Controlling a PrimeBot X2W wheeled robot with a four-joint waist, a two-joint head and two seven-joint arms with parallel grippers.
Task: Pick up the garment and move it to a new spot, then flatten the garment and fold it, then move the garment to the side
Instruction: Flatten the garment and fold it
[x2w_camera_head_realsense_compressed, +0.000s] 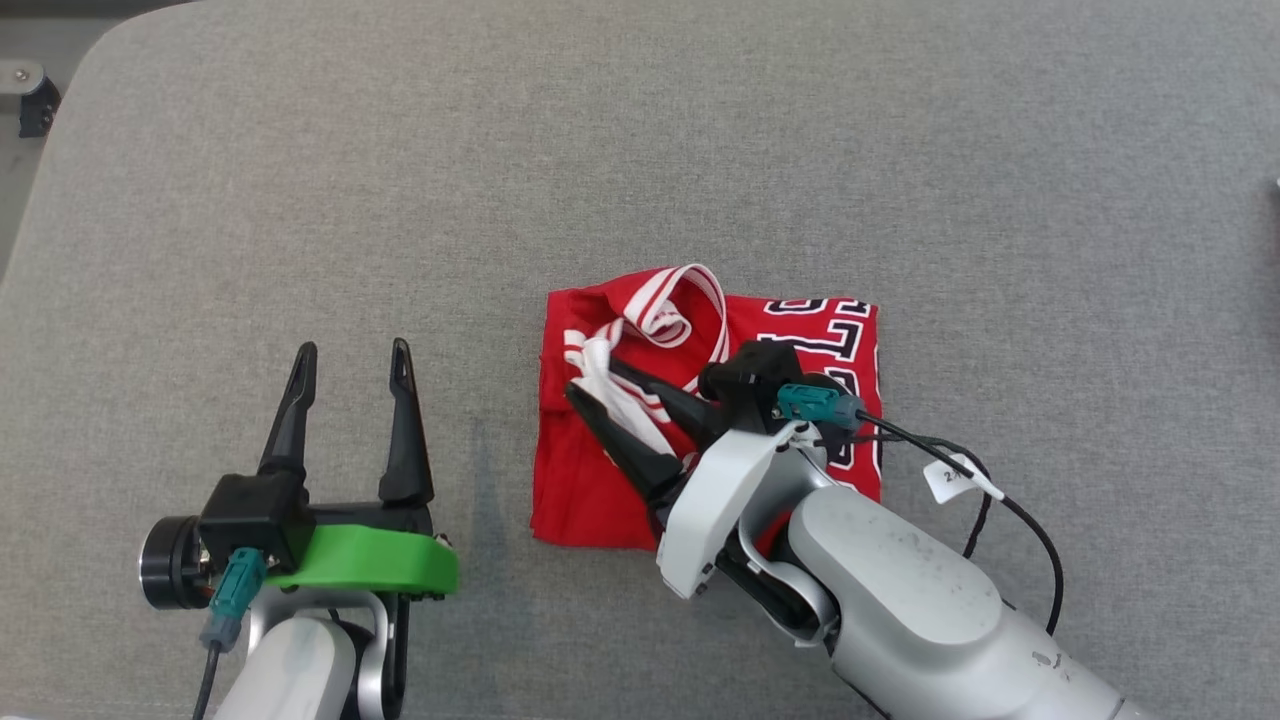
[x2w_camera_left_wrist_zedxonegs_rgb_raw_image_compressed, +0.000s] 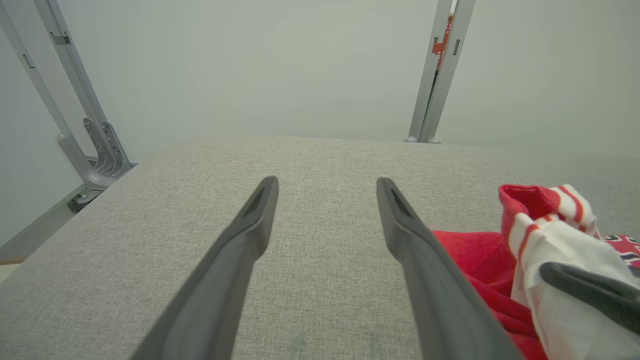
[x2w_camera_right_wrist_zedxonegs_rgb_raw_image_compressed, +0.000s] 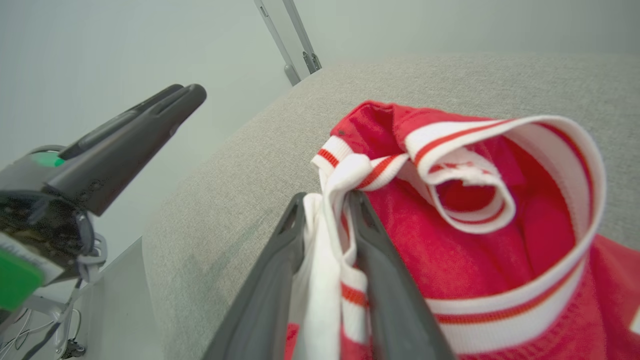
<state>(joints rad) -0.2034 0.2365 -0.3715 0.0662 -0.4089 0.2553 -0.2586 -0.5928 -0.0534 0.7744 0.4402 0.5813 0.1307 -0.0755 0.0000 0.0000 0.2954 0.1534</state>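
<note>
I'd call this a robotics lab or test bay rather than a home. My work surface is a broad table (x2w_camera_head_realsense_compressed: 700, 120) padded in plain grey woven fabric with rounded corners, more like a test bench than furniture. Beyond the table's far edge, bare aluminium frame struts (x2w_camera_left_wrist_zedxonegs_rgb_raw_image_compressed: 442, 75) stand against blank pale walls. More struts with metal brackets (x2w_camera_left_wrist_zedxonegs_rgb_raw_image_compressed: 95, 150) rise off its far left corner. Below the table's edge, on the floor, lie what look like loose cables (x2w_camera_right_wrist_zedxonegs_rgb_raw_image_compressed: 47, 336), though that corner is blurred.
</note>
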